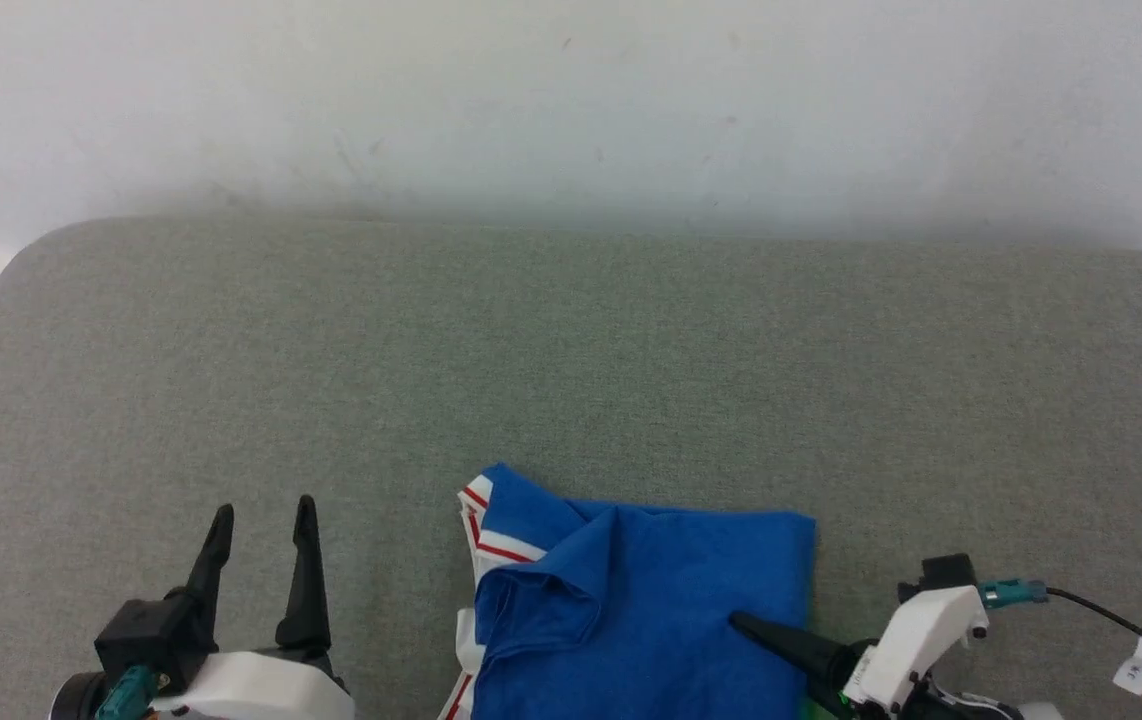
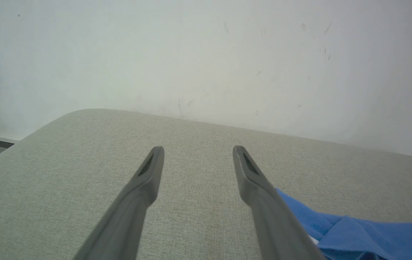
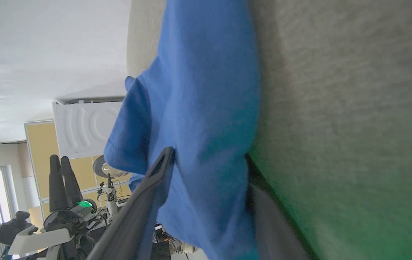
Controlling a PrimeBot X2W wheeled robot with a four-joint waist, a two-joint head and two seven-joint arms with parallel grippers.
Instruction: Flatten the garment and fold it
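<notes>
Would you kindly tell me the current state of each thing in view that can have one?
garment: folded into a compact stack, lying on the grey padded surface, one flap puckered near its left side.
left gripper: open, empty, beside the garment and apart from it.
right gripper: open, fingers apart with the garment's fabric between them.

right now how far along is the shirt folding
Done: the garment lies as a compact blue rectangle on the grey surface. In hand: the right end effector is open astride its edge, fabric between the fingers; the left end effector is open, apart from it. Left: probably a last fold or smoothing the raised flap.
</notes>
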